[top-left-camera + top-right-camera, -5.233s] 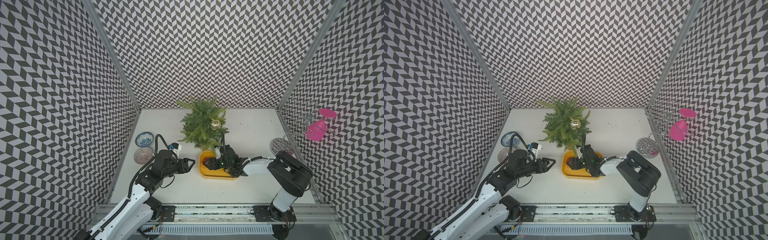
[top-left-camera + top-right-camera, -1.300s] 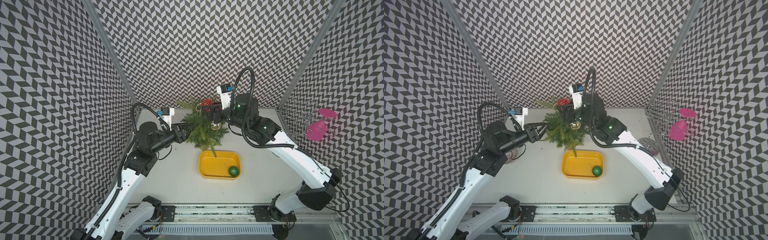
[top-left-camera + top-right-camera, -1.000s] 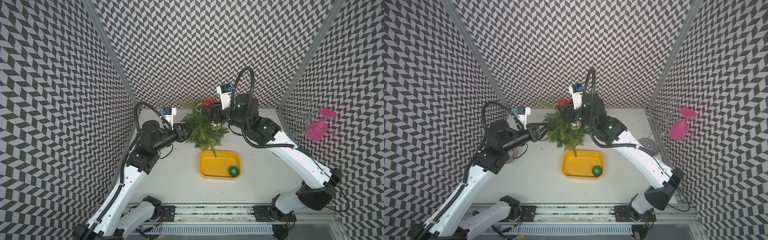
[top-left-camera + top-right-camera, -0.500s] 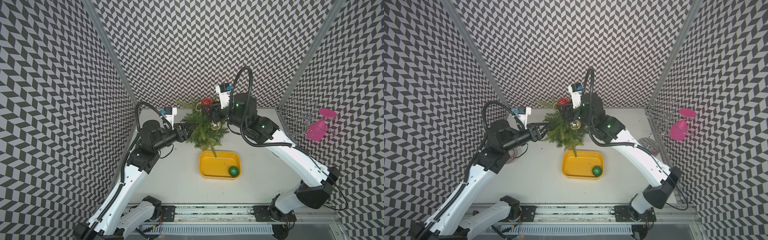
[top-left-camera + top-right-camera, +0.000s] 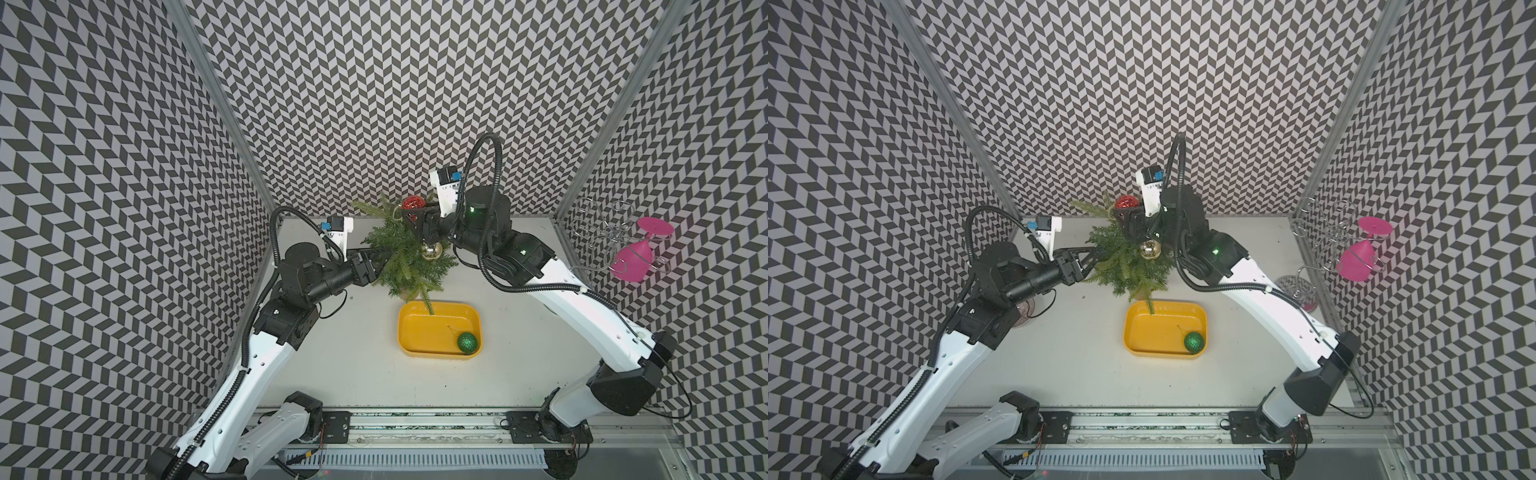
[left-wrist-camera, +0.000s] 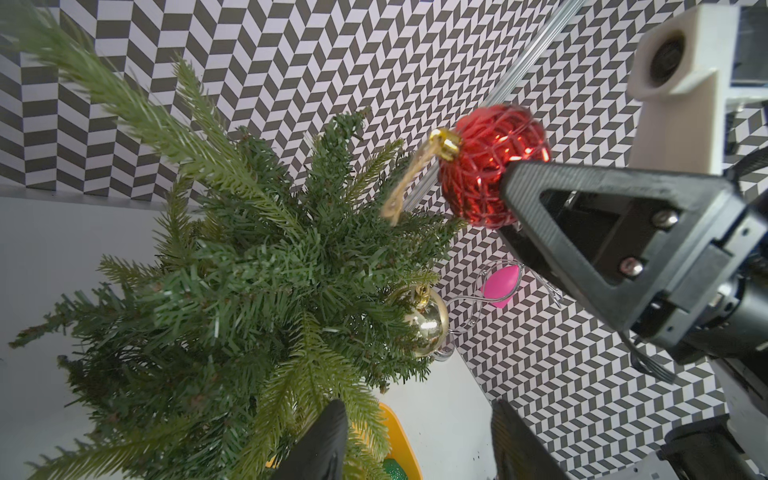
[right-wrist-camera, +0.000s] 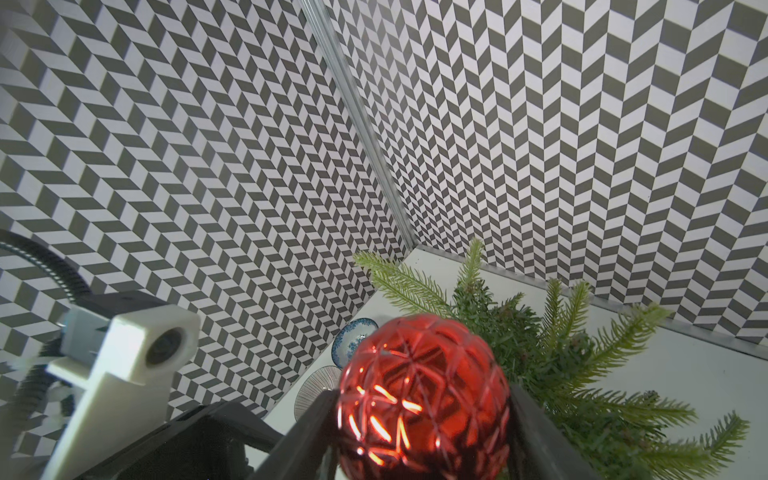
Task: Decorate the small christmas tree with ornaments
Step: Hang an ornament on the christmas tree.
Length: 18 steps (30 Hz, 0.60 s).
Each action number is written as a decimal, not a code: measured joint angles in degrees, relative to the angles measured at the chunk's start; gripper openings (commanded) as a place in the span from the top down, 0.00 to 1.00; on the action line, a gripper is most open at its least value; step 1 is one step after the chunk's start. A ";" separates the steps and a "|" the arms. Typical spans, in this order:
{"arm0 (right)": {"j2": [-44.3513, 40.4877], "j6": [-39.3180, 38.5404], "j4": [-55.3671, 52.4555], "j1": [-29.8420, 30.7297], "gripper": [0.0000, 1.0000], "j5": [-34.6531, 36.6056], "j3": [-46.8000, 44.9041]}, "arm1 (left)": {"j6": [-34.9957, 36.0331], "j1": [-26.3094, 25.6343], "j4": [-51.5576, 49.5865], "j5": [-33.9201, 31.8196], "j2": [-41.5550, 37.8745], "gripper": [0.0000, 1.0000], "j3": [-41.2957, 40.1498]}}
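The small christmas tree (image 5: 405, 266) (image 5: 1127, 266) stands at the back of the table, behind the yellow tray. A gold ornament (image 5: 431, 250) (image 6: 428, 322) hangs on its right side. My right gripper (image 5: 415, 211) (image 7: 424, 399) is shut on the faceted red ornament (image 5: 413, 203) (image 5: 1126, 202) (image 6: 492, 162) above the tree's top, and the ornament's gold string loop hangs free. My left gripper (image 5: 384, 258) (image 6: 419, 440) is open at the tree's left side, fingers among the branches. A glittery green ornament (image 5: 467, 343) (image 5: 1194, 341) lies in the tray.
The yellow tray (image 5: 409, 328) sits in front of the tree, with one branch drooping over its rim. A pink wine glass (image 5: 631, 257) hangs on a wire rack at the right wall. A blue-patterned bowl (image 7: 355, 336) and a striped dish (image 7: 318, 388) sit by the left wall.
Since five seconds ago the right gripper has lifted the red ornament from the tray to the tree's top and the left arm has risen to the tree. In the last second both barely moved.
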 measured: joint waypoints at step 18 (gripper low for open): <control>-6.38 0.52 0.22 0.02 0.39 -1.31 -6.10 | -0.28 0.00 0.42 0.00 -0.48 0.42 -0.81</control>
